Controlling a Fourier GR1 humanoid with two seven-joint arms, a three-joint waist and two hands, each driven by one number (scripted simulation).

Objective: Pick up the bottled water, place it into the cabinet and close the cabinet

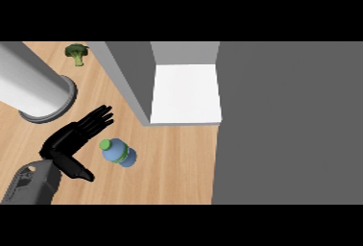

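Left hand (73,138), fingers spread and empty, just left of bottled water (117,153) standing on tabletop (174,168) near open cabinet (186,93); should close in sideways and wrap the bottle's body before lifting.

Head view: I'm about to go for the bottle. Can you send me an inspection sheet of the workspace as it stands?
Surface: wooden counter, light brown.
Job's things: bottled water, blue with a green cap, appears upright on the counter, not held. The cabinet is open, its white inside showing with nothing seen in it.
Clutter: broccoli at the far left corner; grey cylinder on the left of the counter.
Hands: left hand open, fingers straight, close beside the bottle on its left. Right hand not in view.
Cables: nothing seen.
Surroundings: dark grey panel fills the right side.
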